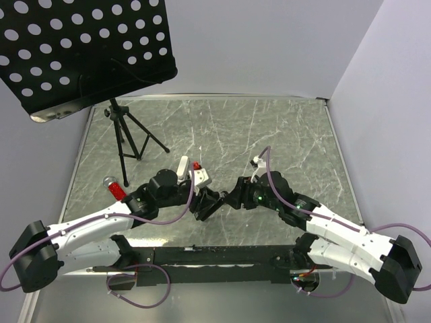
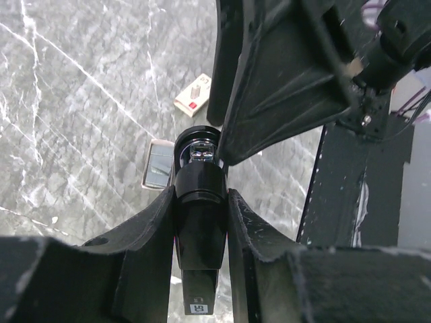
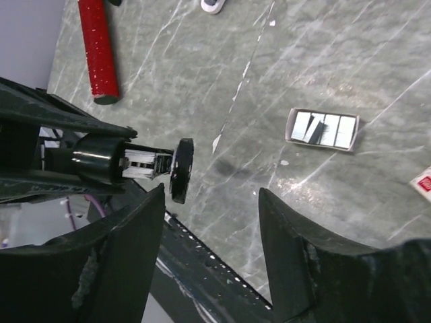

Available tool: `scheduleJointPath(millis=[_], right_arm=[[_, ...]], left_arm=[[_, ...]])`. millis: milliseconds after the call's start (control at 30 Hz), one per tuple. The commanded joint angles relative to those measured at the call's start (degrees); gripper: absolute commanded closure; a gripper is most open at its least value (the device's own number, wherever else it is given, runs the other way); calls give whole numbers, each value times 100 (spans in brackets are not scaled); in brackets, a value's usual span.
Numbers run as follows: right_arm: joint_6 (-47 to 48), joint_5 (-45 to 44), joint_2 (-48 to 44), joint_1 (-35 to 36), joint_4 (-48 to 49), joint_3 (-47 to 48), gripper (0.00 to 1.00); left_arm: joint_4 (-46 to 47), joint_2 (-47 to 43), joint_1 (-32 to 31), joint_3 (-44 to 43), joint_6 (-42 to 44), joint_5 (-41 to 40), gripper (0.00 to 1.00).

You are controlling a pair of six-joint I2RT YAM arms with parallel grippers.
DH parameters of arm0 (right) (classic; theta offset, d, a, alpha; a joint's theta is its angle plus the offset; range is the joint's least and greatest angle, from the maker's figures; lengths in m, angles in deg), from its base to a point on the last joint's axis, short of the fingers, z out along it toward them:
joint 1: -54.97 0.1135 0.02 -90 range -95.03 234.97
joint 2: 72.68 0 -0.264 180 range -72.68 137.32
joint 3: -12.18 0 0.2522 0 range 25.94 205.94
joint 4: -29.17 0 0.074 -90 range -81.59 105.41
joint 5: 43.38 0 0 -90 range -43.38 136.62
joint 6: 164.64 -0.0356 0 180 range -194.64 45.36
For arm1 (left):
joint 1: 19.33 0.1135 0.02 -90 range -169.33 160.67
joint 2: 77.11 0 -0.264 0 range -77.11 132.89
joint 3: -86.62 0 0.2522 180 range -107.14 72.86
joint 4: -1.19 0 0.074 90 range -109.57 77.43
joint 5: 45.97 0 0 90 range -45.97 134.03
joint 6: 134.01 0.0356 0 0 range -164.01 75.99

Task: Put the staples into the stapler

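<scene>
Left gripper [image 2: 201,195] clamped on stapler [image 2: 200,245]; my right gripper [image 3: 212,195] spread, empty. Staples [image 3: 322,128] at two o'clock; a careless pinch could scatter them.

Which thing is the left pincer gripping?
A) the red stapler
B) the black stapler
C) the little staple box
B: the left pincer is closed around the black stapler, while the red stapler and the box lie apart from it.

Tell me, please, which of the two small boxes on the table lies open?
The greyish tray, with staple strips showing inside; the pale box with red print shows only its printed face.
</scene>
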Motion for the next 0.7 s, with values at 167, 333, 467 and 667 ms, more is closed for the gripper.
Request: scheduleJointPath(millis=[167, 333, 467, 667], right_arm=[[-582, -15, 85, -31, 390, 177, 45], [-757, -173, 93, -31, 469, 221, 50], [-828, -278, 172, -23, 434, 257, 60], [-951, -533, -56, -119, 399, 151, 88]], left_arm=[[1097, -251, -46, -69, -365, 204, 99], [1150, -225, -90, -113, -330, 310, 99], [1141, -225, -143, -209, -251, 371, 99], [1053, -356, -169, -298, -145, 346, 99]])
